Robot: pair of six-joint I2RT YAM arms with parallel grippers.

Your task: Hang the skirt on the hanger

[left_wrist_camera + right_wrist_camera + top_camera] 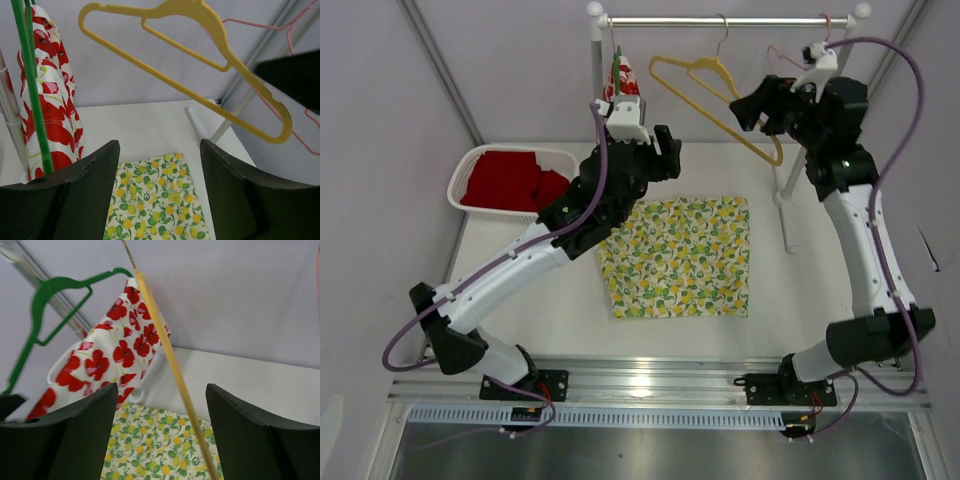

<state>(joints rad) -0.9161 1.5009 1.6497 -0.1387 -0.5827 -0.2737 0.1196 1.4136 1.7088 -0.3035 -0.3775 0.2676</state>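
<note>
The skirt, a lemon-print cloth, lies flat on the white table between the two arms. The yellow hanger hangs tilted from the rail above it. My left gripper is open and empty, raised over the skirt's far left corner, left of and below the hanger. My right gripper is open beside the hanger's right arm. In the right wrist view the hanger runs edge-on between the spread fingers without being held. Both wrist views show the skirt below the left gripper and right gripper.
A poppy-print garment on a green hanger hangs at the rail's left end. A pink wire hanger hangs near the right end. A white basket of red cloth sits at the table's left. The rack's right post stands by the right arm.
</note>
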